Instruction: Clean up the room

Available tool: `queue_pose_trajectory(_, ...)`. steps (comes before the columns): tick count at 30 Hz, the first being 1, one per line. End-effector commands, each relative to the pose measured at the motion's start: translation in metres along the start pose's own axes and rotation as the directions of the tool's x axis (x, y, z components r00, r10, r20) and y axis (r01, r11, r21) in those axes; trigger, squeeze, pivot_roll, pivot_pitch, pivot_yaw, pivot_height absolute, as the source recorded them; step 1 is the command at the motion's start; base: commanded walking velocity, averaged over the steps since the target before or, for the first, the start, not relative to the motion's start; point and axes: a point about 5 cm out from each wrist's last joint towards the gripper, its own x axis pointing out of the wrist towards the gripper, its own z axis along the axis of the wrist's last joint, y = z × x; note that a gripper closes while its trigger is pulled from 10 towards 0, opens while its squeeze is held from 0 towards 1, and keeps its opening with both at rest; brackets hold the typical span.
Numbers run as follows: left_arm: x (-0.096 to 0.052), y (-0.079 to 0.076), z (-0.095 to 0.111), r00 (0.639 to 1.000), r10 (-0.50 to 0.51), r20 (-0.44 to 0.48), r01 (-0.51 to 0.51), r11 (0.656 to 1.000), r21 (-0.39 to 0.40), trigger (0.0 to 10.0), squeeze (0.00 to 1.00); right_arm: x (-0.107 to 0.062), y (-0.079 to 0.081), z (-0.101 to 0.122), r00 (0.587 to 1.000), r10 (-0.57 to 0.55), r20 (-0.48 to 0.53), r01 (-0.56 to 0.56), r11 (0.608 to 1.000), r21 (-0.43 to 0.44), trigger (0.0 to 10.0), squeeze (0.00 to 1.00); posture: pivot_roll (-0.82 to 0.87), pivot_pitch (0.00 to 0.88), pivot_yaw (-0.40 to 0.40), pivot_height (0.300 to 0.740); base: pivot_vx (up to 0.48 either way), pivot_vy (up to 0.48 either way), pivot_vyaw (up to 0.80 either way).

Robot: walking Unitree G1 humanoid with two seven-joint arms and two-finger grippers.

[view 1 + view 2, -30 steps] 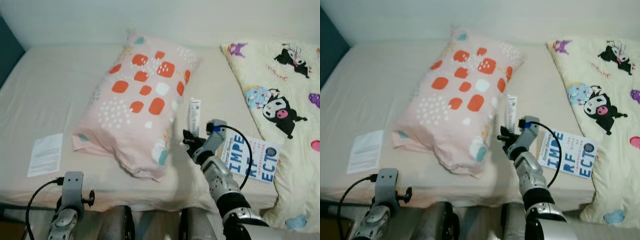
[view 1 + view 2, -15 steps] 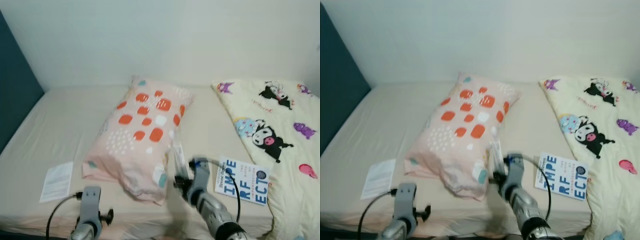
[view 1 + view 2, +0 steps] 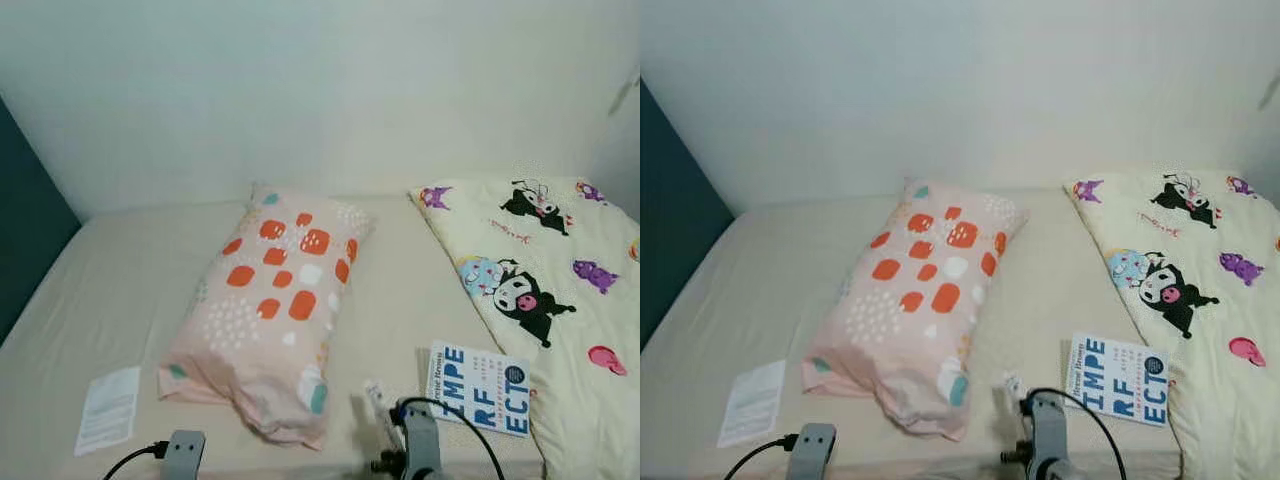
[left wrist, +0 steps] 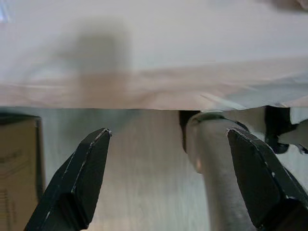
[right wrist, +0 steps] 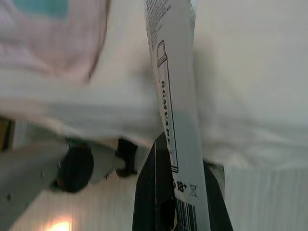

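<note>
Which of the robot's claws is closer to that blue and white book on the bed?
The right. The right gripper, holding a white tube, sits just beside the book. The left gripper is far off, below the paper sheet.

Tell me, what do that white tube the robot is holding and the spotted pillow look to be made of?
The white tube, pinched in the right gripper, looks like smooth, slightly glossy plastic: printed text and a flat, flexible body. The spotted pillow looks like soft matte woven fabric, likely cotton, over a plump filling: it puckers at the seams and sags at its corners.
</note>
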Motion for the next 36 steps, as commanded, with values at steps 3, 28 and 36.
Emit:
queue_pose_trajectory(3,-0.001,0.006,-0.005,1.000,0.013,-0.027,-0.013,1.000,0.014,10.0,0.00,-0.002,0.000,-0.015,0.997,-0.013,-0.071,0.010,0.999,-0.042,10.0,0.00,-0.09,0.000,0.055,0.732,0.000,0.000,0.00)
queue_pose_trajectory(28,0.000,-0.001,-0.006,0.999,-0.001,-0.046,0.003,1.000,0.029,10.0,0.00,-0.010,-0.012,-0.036,0.988,-0.054,-0.144,0.043,0.996,-0.079,10.0,0.00,-0.10,0.000,0.066,0.732,0.000,0.000,0.64)
queue_pose_trajectory(36,0.000,-0.001,-0.005,0.999,-0.002,-0.047,0.004,0.999,0.046,10.0,0.00,-0.011,-0.015,-0.039,0.984,-0.087,-0.157,0.077,0.995,-0.066,10.0,0.00,-0.11,0.000,0.068,0.732,0.000,0.079,0.00)
